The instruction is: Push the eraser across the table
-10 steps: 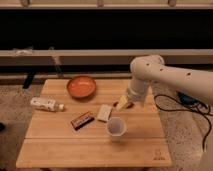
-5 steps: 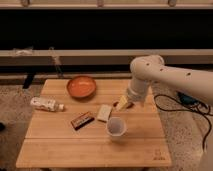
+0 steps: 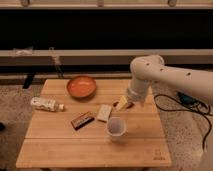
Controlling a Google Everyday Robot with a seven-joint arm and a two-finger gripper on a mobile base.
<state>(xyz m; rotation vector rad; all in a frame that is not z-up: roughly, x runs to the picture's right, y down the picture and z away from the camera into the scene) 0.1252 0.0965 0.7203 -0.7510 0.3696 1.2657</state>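
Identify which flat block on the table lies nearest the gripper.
The pale beige block, closest to the gripper over the middle of the table; the dark brown eraser lies farther from it.

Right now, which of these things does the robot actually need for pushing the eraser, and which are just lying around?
Part of the job:
- eraser, dark bar near the table's middle
- table
- gripper, well above the table right of the pale block, apart from the eraser

Just lying about:
- orange bowl
- bottle on its side
- pale block
- cup
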